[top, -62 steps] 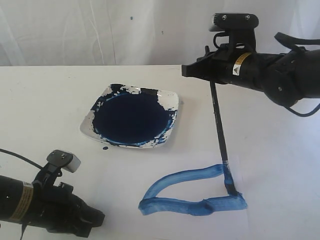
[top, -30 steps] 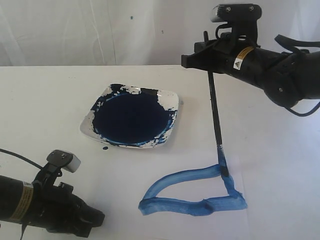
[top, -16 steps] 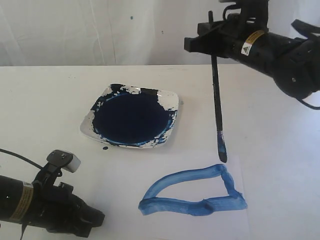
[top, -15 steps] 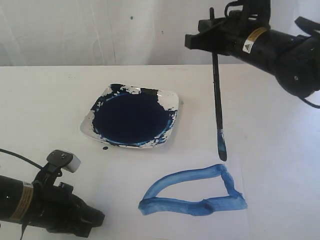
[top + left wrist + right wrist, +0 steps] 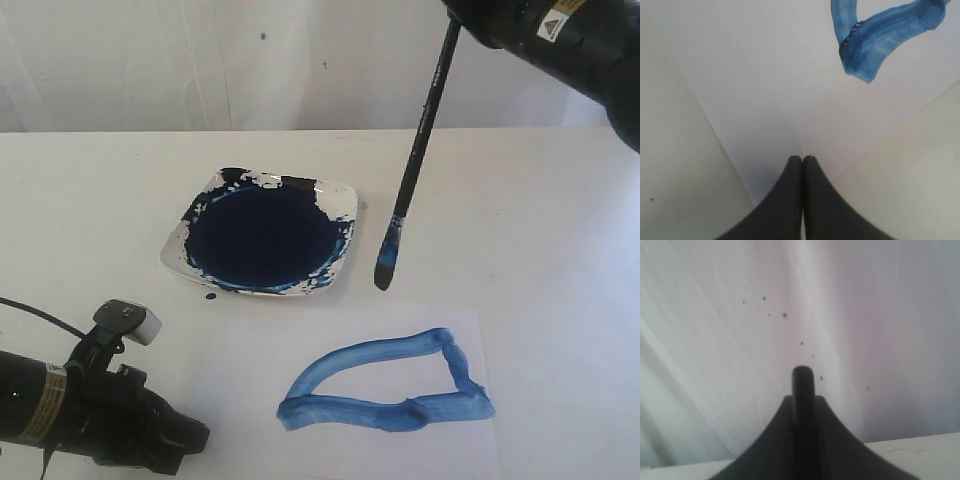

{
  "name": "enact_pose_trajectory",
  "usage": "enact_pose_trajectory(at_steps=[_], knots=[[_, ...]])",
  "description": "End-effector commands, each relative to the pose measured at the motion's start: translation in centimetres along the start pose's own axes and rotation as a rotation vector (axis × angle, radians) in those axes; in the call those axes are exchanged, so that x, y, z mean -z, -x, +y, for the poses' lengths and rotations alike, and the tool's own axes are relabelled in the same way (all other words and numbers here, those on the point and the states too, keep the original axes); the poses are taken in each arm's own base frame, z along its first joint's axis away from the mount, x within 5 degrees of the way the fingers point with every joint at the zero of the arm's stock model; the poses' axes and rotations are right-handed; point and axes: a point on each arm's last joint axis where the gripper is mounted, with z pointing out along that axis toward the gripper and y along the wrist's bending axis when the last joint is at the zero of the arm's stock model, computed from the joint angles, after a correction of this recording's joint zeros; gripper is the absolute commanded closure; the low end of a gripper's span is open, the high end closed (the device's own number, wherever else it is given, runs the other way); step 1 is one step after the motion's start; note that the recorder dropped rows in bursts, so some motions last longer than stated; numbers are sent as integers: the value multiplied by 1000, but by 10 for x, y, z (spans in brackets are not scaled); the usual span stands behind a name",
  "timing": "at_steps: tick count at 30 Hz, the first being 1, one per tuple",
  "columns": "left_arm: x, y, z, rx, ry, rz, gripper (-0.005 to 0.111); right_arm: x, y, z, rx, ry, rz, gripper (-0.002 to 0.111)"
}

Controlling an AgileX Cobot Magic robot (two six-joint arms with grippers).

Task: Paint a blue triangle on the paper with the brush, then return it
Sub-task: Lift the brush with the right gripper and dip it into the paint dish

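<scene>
Paint dish (image 5: 341, 203) sits just beside the tilted, hanging brush (image 5: 419, 150).

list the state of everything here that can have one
brush: gripped at its top, hanging tilted, tip wet with blue
right gripper: shut on the brush
left gripper: shut, empty
blue triangle: outline closed, thick and uneven
paper: lying flat, painted
paint dish: holds dark blue paint, rim smeared
</scene>
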Motion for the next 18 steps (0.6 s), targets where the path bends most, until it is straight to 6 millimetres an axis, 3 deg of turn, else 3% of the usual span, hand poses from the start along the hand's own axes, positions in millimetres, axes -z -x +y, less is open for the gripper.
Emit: enact_pose_trajectory(at_steps=[1, 5, 11, 18], knots=[[-1, -3, 1, -20, 21, 24, 107, 2, 13, -17, -125, -68, -88, 108], [-1, -3, 1, -20, 21, 24, 107, -1, 13, -37, -193, -135, -115, 108], [-1, -3, 1, -20, 21, 24, 107, -16, -4, -57, -319, -183, -186, 108], [-1, -3, 1, -20, 21, 24, 107, -44, -47, -85, -527, -189, -206, 108]])
